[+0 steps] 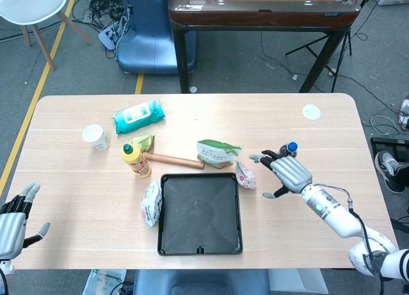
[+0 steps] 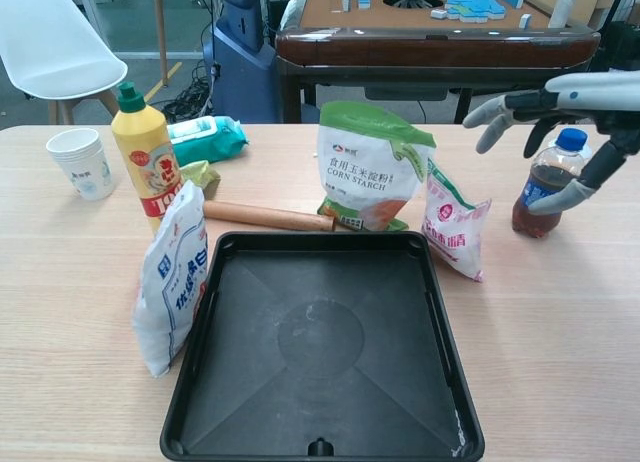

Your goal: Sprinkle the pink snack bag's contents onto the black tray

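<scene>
Labelled here, "CORN STARCH" bag

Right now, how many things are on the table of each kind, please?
Bags: 3, pink snack bag, corn starch bag, white bag
Bottles: 2, yellow bottle, cola bottle
Tray: 1
Paper cup: 1
Wipes pack: 1
Rolling pin: 1
Green wrapper: 1
White disc: 1
Total: 11

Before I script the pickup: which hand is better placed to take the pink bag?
The right hand. It hovers open just right of the pink bag, which stands at the tray's right corner. The left hand is at the table's far left edge.
</scene>
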`<state>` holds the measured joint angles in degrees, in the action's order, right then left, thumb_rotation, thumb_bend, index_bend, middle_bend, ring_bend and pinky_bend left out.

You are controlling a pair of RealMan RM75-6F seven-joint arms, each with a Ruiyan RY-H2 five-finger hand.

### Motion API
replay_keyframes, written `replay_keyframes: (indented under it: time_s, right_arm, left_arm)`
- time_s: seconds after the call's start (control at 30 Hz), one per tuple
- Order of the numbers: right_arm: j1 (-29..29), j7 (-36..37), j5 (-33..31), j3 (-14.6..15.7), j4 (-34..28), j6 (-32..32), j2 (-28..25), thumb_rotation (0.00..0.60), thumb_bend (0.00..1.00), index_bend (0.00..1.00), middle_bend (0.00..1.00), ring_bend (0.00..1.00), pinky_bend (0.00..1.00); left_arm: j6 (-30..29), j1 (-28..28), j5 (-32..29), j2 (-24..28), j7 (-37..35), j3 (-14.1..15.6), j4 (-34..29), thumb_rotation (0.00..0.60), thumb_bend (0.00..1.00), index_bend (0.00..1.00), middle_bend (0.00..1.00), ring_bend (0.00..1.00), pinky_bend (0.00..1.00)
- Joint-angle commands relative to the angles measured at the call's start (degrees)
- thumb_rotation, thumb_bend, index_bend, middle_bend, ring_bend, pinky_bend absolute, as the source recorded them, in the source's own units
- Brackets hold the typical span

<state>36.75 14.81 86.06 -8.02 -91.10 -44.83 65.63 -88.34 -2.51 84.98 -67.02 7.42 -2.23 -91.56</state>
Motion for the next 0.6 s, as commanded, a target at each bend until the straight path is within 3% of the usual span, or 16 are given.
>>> replay_keyframes:
  time_s: [0.03,0.27,0.6]
  right_arm:
    - [2.6,2.1,-0.4,-0.5,1.4,2.5,1.1,0.600,0.05,0.12,0.23,0.10,0.26]
    - [6.0,2.1,-0.9,-0.6,4.1,4.8,3.5,0.591,0.00,0.12,0.21,0.09,0.18]
    - [5.6,2.5,-1.7,2.2,8.0,4.2,6.1,0.583,0.00,0.08,0.16,0.07,0.18]
  left_arm:
    - [-0.1,0.1,-0.1,0.0,0.0,0.0,0.0,0.600,0.23,0.08,0.10,0.16,0.23]
    - [-0.1,0.3,-0.3,0.0,0.1,0.0,-0.1,0.600,0.23,0.08,0.10,0.16,0.23]
    - [-0.3,0.8,-0.6,0.1,-0.3,0.0,0.1,0.600,0.23,0.08,0.10,0.16,0.23]
